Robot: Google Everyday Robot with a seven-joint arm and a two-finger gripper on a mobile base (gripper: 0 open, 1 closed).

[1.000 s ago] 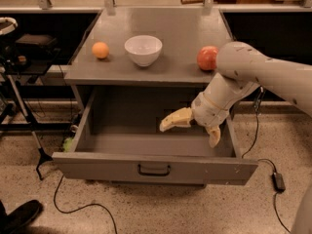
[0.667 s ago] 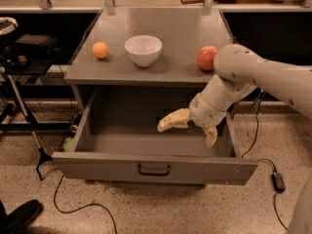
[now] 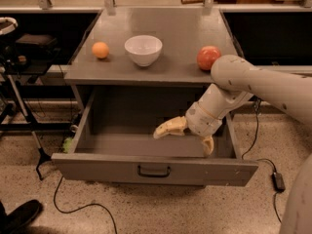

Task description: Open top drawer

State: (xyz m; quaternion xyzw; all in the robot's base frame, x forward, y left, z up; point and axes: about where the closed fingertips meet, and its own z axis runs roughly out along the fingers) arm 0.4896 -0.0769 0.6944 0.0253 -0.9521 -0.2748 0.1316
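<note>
At seven o'clock, nearest the camera, the toe of a dark shoe (image 3: 19, 217) rests on the speckled floor (image 3: 204, 211), with a thin black cable (image 3: 80, 208) looping just beside it. Toward six o'clock stands the flat grey front of the top drawer (image 3: 97, 167), pulled well out of the cabinet (image 3: 80, 94), its small black handle (image 3: 153, 170) at the panel's centre. Behind the panel, the gripper (image 3: 183, 141) hangs inside the drawer's hollow toward four o'clock. Its two pale fingers (image 3: 168, 128) are spread wide, one pointing to nine o'clock and one to six, gripping nothing. The pale arm (image 3: 263, 84) reaches in from three o'clock. Farther back on the cabinet's top, an orange (image 3: 100, 49) sits at ten o'clock, a white bowl (image 3: 143, 49) near twelve and a red apple (image 3: 208, 58) at two.
</note>
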